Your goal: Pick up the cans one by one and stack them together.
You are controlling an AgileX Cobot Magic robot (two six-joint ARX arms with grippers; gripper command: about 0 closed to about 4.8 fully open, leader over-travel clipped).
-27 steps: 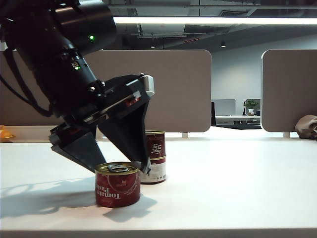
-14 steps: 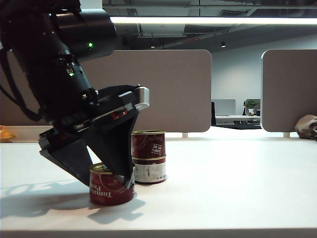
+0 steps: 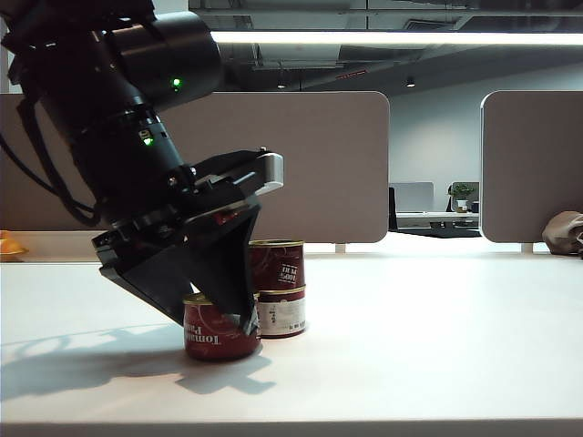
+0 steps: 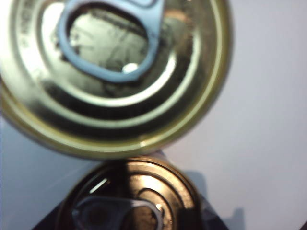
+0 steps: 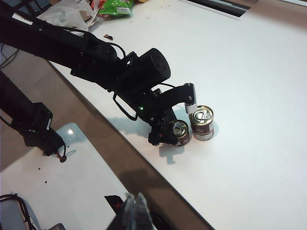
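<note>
Two cans stand stacked (image 3: pixel 278 287), dark red with gold rims; the upper one's pull-tab lid (image 4: pixel 112 72) fills the left wrist view. A third can (image 3: pixel 217 341) stands on the white table (image 3: pixel 428 346) just beside the stack, nearly touching it. My left gripper (image 3: pixel 219 326) comes down from the upper left and has its black fingers closed on this can's two sides; the can's lid (image 4: pixel 139 191) shows between the jaws. From above, the same can (image 5: pixel 181 128) sits next to the stack (image 5: pixel 201 117). My right gripper (image 5: pixel 135 213) hangs shut and empty, high off the table's side.
Grey partition panels (image 3: pixel 319 164) stand behind the table. An orange object (image 3: pixel 9 246) lies at the far left edge and a brown bag (image 3: pixel 565 232) at the far right. A green packet and clutter (image 5: pixel 117 5) lie at a far corner of the table.
The left gripper has come down over the single can and narrowed onto it. The can has shifted first left, then right and back, ending close against the stack. The right arm has not moved.
</note>
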